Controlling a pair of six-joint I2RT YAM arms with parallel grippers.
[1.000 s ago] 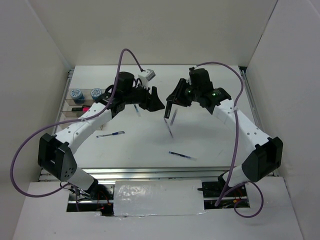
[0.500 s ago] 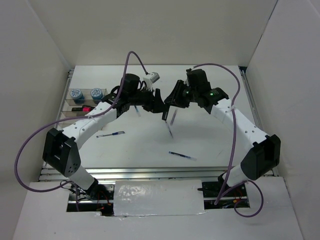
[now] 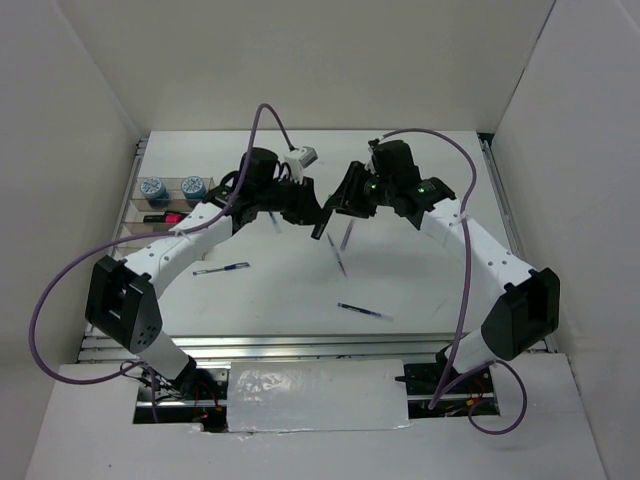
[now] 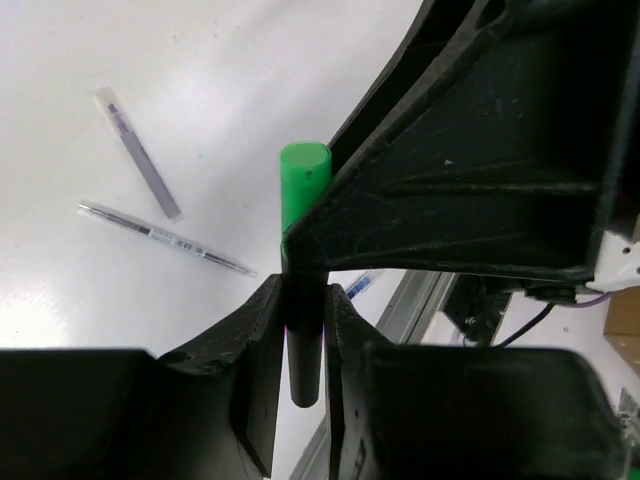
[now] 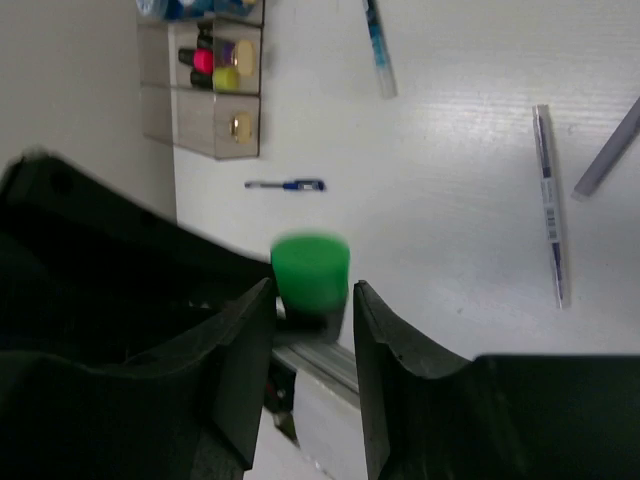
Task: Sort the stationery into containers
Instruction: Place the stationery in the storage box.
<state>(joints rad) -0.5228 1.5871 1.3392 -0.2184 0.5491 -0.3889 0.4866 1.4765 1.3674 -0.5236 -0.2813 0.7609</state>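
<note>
Green-capped black plastic highlighter (image 4: 304, 185) hangs in mid-air over the white table (image 3: 420, 270), well apart from the clear compartmented organizer box (image 3: 150, 205) at the far left. My right gripper (image 5: 310, 292) is letting go of it just under the cap. My left gripper (image 4: 303, 292), wide open a second ago, has come in and closed narrowly on the black barrel. Only my left holds it now, so the handover looks nearly done. I judge my right should finish releasing next, and my left carry it to the box.
</note>
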